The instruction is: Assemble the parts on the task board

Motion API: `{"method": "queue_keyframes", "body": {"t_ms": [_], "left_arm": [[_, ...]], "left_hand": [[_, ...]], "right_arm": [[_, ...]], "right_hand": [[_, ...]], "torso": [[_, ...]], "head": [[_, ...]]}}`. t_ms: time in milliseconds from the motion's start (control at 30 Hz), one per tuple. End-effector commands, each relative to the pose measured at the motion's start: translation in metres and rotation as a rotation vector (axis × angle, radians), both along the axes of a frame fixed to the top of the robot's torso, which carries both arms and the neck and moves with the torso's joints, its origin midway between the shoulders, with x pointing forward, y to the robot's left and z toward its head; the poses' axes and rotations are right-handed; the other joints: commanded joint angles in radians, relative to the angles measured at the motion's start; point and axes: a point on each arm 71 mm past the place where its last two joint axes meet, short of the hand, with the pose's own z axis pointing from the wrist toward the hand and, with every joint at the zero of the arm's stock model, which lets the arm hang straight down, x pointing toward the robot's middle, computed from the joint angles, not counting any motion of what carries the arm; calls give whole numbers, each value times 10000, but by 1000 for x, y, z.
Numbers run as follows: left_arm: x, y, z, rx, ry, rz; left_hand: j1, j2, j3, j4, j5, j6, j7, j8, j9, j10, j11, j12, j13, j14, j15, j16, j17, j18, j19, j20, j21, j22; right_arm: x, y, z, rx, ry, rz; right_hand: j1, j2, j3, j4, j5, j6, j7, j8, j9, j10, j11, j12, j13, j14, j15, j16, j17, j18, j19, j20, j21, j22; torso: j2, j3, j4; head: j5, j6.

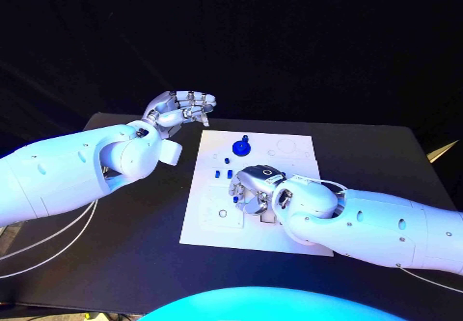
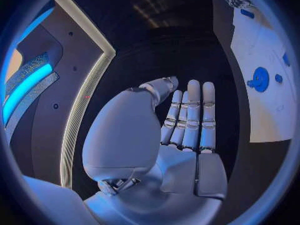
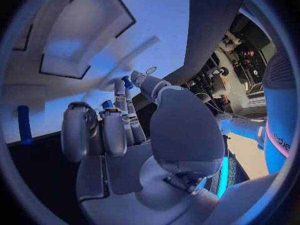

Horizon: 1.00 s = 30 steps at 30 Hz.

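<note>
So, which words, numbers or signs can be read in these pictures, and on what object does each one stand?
No text reads in full.
Dark lettering on a white body part beside the right hand: cut off, unreadable.
Faint outline marks on the task board: too small to read.

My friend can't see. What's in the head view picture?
The right hand hovers over the white board on a black table. The left hand is raised beside the board, holding nothing. A blue gear sits near the board's far end.

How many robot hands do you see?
2. The left hand hovers past the board's far left corner, holding nothing; the right hand hovers over the board's middle.
</note>
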Motion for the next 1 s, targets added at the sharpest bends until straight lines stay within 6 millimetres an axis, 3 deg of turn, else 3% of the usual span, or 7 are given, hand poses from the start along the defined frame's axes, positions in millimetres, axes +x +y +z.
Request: {"method": "queue_keyframes", "body": {"t_ms": [33,300,733,800,867,900,1000], "left_arm": [[0,-1,1,-79,-27,-21],[0,1,1,-79,-35,56],[-1,4,2,-102,-70,53],[-1,4,2,-111,-76,37],[-1,4,2,-116,-81,31],[-1,4,2,-116,-83,31],[-1,4,2,-125,-93,19]], "left_hand": [[-66,3,14,-22,27,-62,94,14,-16,-78,7,36,-14,-79,25,-21,-13,113,-57,-14,-65,11],[-148,17,-26,18,5,-215,128,-12,-59,-190,39,59,-32,-107,63,16,-15,109,-93,22,-104,3],[-132,17,-25,5,7,-231,127,-11,-63,-204,39,66,-34,-114,61,21,-16,113,-95,24,-109,2],[-120,21,-24,-5,6,-220,122,6,-61,-204,37,78,-33,-122,61,25,-17,115,-98,26,-113,1],[-120,21,-24,-5,6,-220,122,6,-61,-204,37,78,-33,-122,61,25,-17,115,-98,26,-113,1],[-118,22,-26,-7,5,-213,120,13,-60,-201,36,85,-32,-124,60,27,-17,116,-99,27,-115,1],[-118,22,-26,-7,5,-213,120,13,-60,-201,36,85,-32,-124,60,27,-17,116,-99,27,-115,1]], "right_arm": [[0,-3,-1,-56,-27,-147],[-3,-16,6,260,-288,-364],[16,-79,58,1019,-357,-1273],[22,-93,65,857,-261,-1514],[26,-103,69,666,-236,-1660],[28,-107,70,569,-217,-1723],[33,-117,71,217,-123,-1880]], "right_hand": [[4,-123,-108,19,113,-196,-33,-136,-32,-155,-12,-46,1,362,69,-52,-35,15,178,103,-127,1447],[25,-191,-235,36,373,-318,-129,-222,-35,-250,-8,-52,-2,359,71,-58,-49,32,158,104,-241,1396],[-52,-186,-515,187,458,-199,0,-189,28,-428,19,-74,-16,376,88,-52,-81,42,209,94,-307,1359],[76,-84,-1257,258,473,-496,8,-367,-3,-1034,124,-104,-123,370,163,-47,-101,169,50,144,-1006,1035],[658,442,-2842,465,547,-629,-40,-479,-3,-1555,200,117,-276,356,235,-31,-132,172,69,269,-1173,937],[677,350,-3188,517,517,-760,-88,-555,-29,-1721,238,81,-320,357,269,-24,-126,185,69,245,-1193,927],[1883,653,-5462,1636,557,-1185,-279,-817,-75,-2342,353,425,-560,369,358,71,-54,216,57,325,-1425,818]], "torso": [[5,1,21],[-11,-9,10],[-14,-17,-18],[-18,-27,-7],[-15,-26,-7],[-18,-27,-23],[-18,-18,-30]], "head": [[-38,26],[-113,82],[-355,215],[-444,250],[-479,270],[-484,275],[-510,296]]}}
